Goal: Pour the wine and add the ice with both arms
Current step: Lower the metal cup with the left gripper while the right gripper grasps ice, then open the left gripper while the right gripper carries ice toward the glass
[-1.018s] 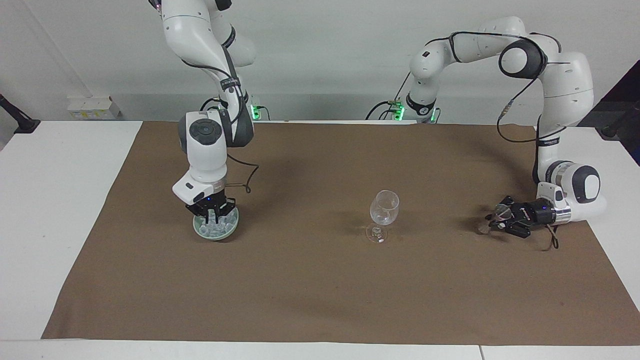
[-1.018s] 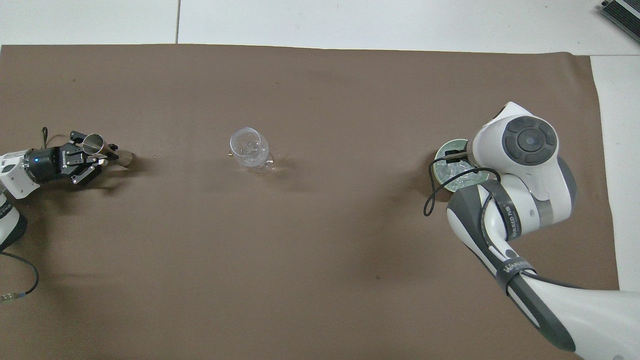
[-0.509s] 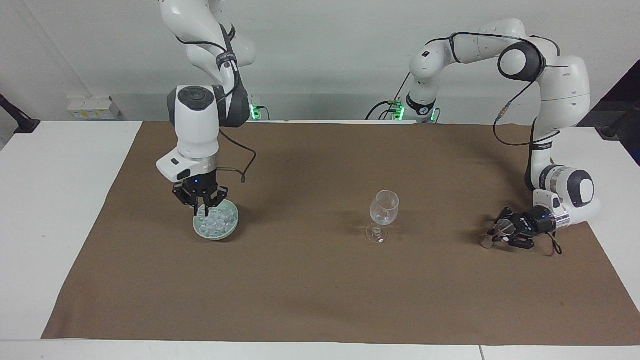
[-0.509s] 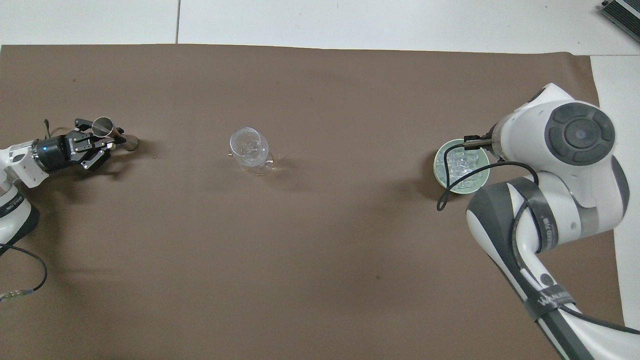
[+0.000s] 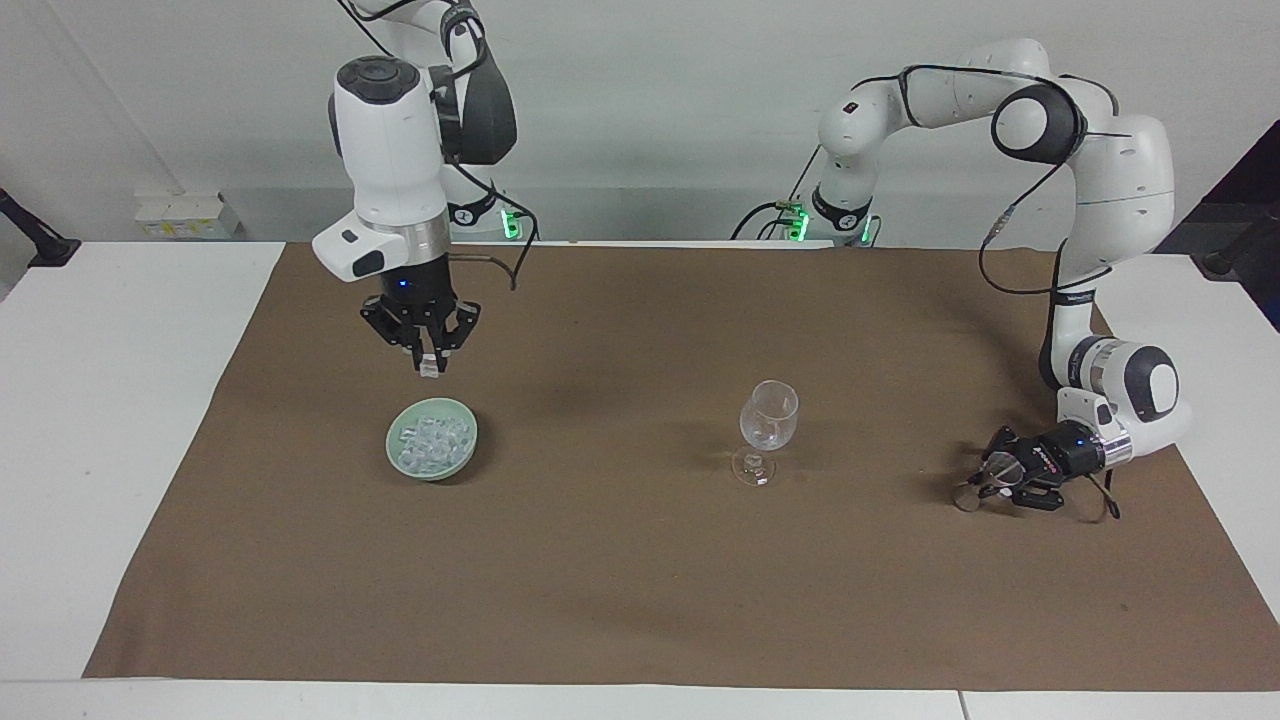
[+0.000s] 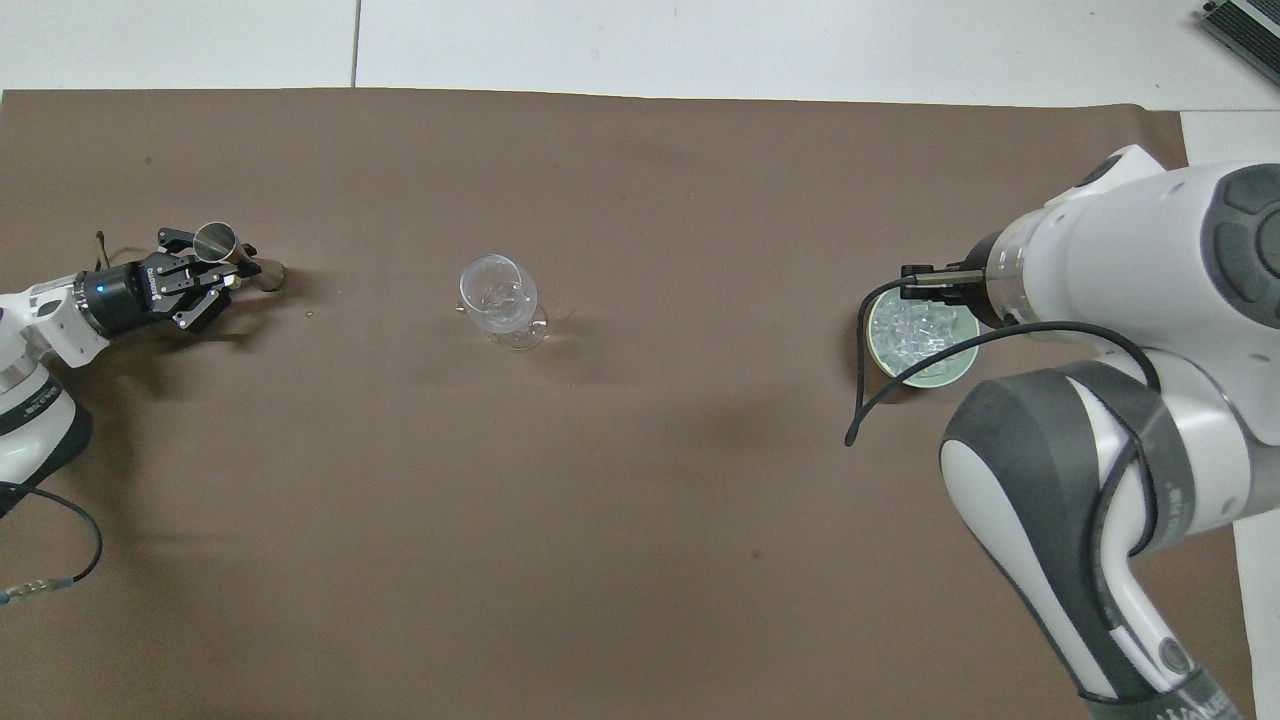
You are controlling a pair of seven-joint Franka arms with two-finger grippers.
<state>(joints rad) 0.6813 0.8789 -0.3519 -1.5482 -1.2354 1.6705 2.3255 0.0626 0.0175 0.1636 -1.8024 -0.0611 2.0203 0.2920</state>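
Observation:
A clear wine glass (image 5: 768, 418) (image 6: 497, 298) stands upright mid-table. Ice (image 5: 432, 436) (image 6: 918, 326) is heaped in a pale green bowl (image 5: 400, 462) (image 6: 940, 374) toward the right arm's end. My right gripper (image 5: 428, 362) hangs high over the cloth beside the bowl, shut on one ice cube (image 5: 431, 369); the overhead view hides it under its own wrist. My left gripper (image 5: 985, 478) (image 6: 228, 272) lies low at the left arm's end, shut on a tilted metal measuring cup (image 5: 1000, 464) (image 6: 217, 241). Wine is out of view.
A brown cloth (image 5: 640, 600) covers most of the white table (image 5: 120, 400). A loose black cable (image 6: 860, 400) dangles from the right wrist beside the bowl. The raised right arm (image 6: 1120, 300) hides part of the cloth in the overhead view.
My right gripper has risen out of the bowl, carrying an ice cube. My left gripper has drifted a little farther from the robots with the metal cup.

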